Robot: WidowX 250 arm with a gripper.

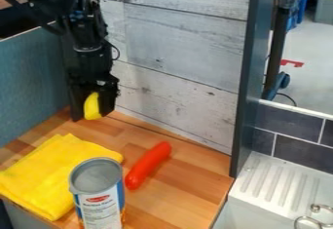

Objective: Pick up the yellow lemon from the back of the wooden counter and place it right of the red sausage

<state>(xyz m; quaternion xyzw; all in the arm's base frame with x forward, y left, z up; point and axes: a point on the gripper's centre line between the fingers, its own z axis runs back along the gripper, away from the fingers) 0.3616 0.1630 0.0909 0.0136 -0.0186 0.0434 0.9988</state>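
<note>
On your left, a folded yellow cloth is lying on the wooden counter. Behind it, near the back corner, your black gripper is pointing down and squeezing a small yellow thing between its two fingers. A round can is standing up at the front, just beside the cloth. Next, an orange-red toy sausage is lying at a slant to the can's right. Farther right, past a dark post, you are seeing a white sink with ridges.
</note>
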